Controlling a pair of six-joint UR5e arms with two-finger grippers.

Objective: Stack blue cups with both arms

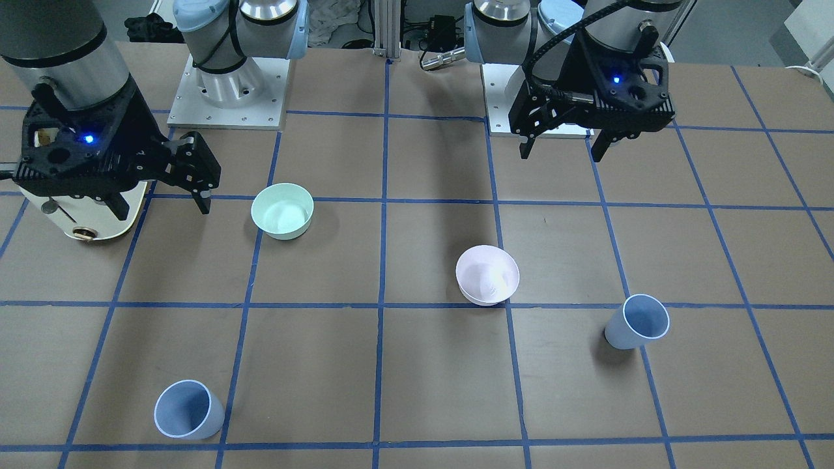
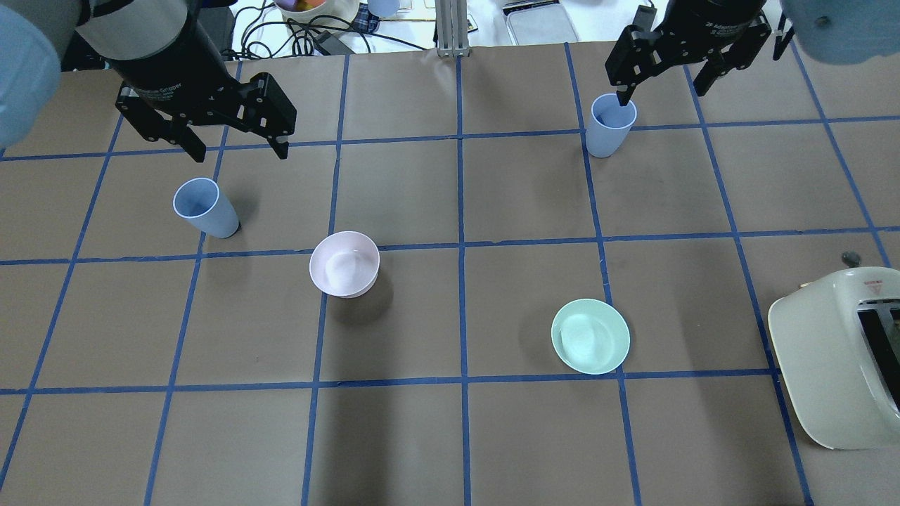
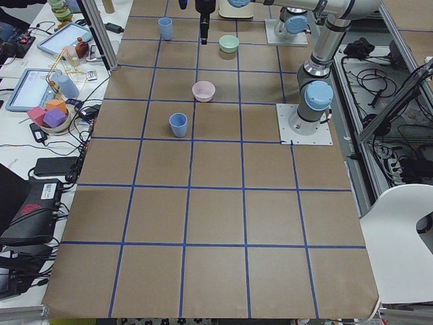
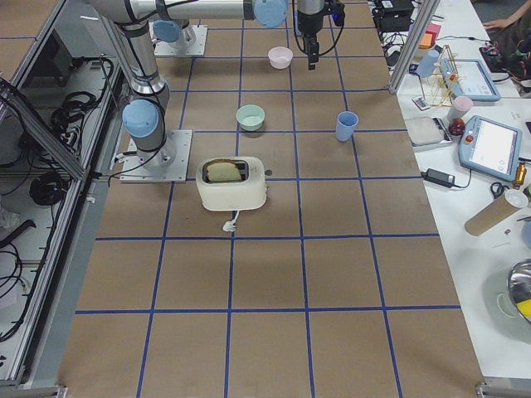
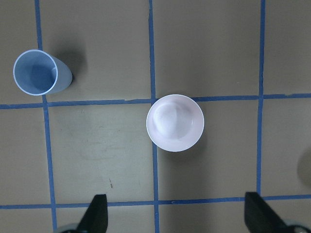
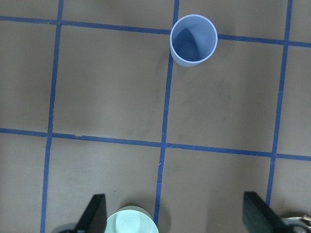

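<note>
Two blue cups stand upright and apart on the brown table. One cup (image 2: 204,207) (image 1: 637,320) is on my left side and shows at the upper left of the left wrist view (image 5: 39,72). The other cup (image 2: 610,125) (image 1: 187,409) is on my right side, at the far edge, and shows near the top of the right wrist view (image 6: 193,40). My left gripper (image 2: 238,150) (image 1: 561,155) is open and empty, held high above the table. My right gripper (image 2: 662,91) (image 1: 163,208) is also open, empty and high.
A pale pink bowl (image 2: 344,263) (image 5: 175,122) sits near the middle, right of the left cup. A mint-green bowl (image 2: 590,336) (image 6: 130,221) sits nearer my right side. A cream toaster (image 2: 830,358) stands at the right edge. Blue tape lines grid the table.
</note>
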